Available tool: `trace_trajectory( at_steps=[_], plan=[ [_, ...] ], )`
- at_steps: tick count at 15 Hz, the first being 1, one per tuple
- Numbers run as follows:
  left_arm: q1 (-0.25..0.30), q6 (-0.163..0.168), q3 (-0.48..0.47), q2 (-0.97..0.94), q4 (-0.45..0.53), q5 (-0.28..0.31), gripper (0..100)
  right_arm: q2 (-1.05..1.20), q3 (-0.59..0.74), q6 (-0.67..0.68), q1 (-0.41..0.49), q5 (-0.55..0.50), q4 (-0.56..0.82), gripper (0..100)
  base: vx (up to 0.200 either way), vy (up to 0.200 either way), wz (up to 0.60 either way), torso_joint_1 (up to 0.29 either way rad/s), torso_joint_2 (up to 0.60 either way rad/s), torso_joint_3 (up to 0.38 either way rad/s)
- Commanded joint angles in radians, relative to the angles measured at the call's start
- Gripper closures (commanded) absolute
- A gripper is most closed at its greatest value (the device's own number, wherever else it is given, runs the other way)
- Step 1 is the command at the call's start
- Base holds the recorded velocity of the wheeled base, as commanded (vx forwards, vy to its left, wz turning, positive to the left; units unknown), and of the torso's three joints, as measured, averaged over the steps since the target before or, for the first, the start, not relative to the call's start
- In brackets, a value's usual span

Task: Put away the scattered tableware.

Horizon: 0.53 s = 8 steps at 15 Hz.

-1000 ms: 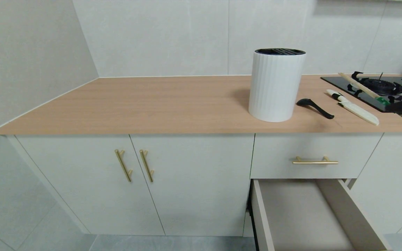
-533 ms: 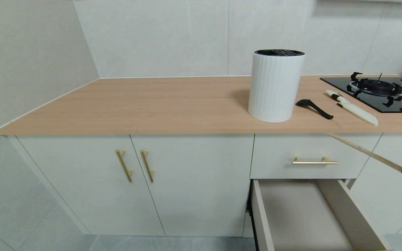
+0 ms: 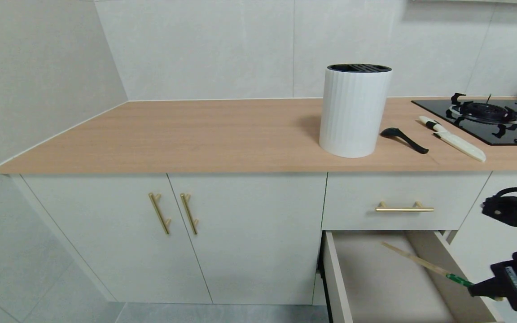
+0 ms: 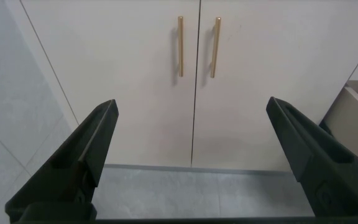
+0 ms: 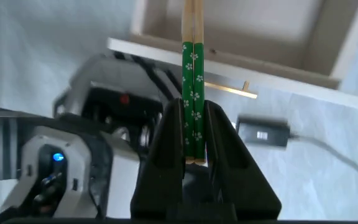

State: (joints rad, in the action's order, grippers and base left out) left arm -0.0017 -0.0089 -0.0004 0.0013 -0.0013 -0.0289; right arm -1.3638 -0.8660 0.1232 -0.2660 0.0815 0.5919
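My right gripper [image 3: 477, 287] is low at the right, shut on the green end of a pair of wooden chopsticks [image 3: 420, 263]. Their tips slant out over the open lower drawer [image 3: 333, 274]. In the right wrist view the fingers [image 5: 166, 146] clamp the chopsticks [image 5: 191, 74], which point at the drawer [image 5: 229, 59]. A black spoon [image 3: 404, 138] and a white knife [image 3: 454, 138] lie on the wooden counter [image 3: 195, 134], right of the white ribbed knife holder [image 3: 355, 110]. My left gripper [image 4: 191, 165] is open and holds nothing. It faces the cabinet doors [image 4: 194, 93].
A black gas hob [image 3: 487, 115] sits at the counter's right end. The upper drawer [image 3: 404, 207] is closed above the open one. Two cabinet doors with gold handles [image 3: 173, 214] are to the left. A tiled wall bounds the counter at back and left.
My right gripper has carried the chopsticks from beside the hob down past the counter's front edge to the open drawer. The spoon, knife and holder have stayed put.
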Motion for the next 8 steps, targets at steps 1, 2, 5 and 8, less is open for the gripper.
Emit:
trace_trajectory(
  at_steps=[1, 2, 5, 8],
  plan=[
    [0.0, 0.0, 0.0, 0.0, 0.0, 0.0, 0, -0.268, 0.027, 0.003, -0.004, -0.019, -0.1, 100, 0.0, 0.0, 0.0, 0.0, 0.0, 0.0],
    [0.0, -0.002, -0.001, 0.0, 0.0, 0.0, 0, -0.311, 0.027, 0.003, -0.004, -0.026, -0.133, 100, 0.0, 0.0, 0.0, 0.0, 0.0, 0.0],
    [0.0, 0.0, 0.0, 0.0, 0.0, 0.0, 0, -0.471, -0.011, 0.007, -0.004, -0.08, -0.222, 100, 0.0, 0.0, 0.0, 0.0, 0.0, 0.0],
    [0.0, 0.0, -0.001, 0.0, 0.0, 0.0, 0, -0.592, -0.093, 0.029, -0.004, -0.095, -0.268, 100, 0.0, 0.0, 0.0, 0.0, 0.0, 0.0]
  ],
)
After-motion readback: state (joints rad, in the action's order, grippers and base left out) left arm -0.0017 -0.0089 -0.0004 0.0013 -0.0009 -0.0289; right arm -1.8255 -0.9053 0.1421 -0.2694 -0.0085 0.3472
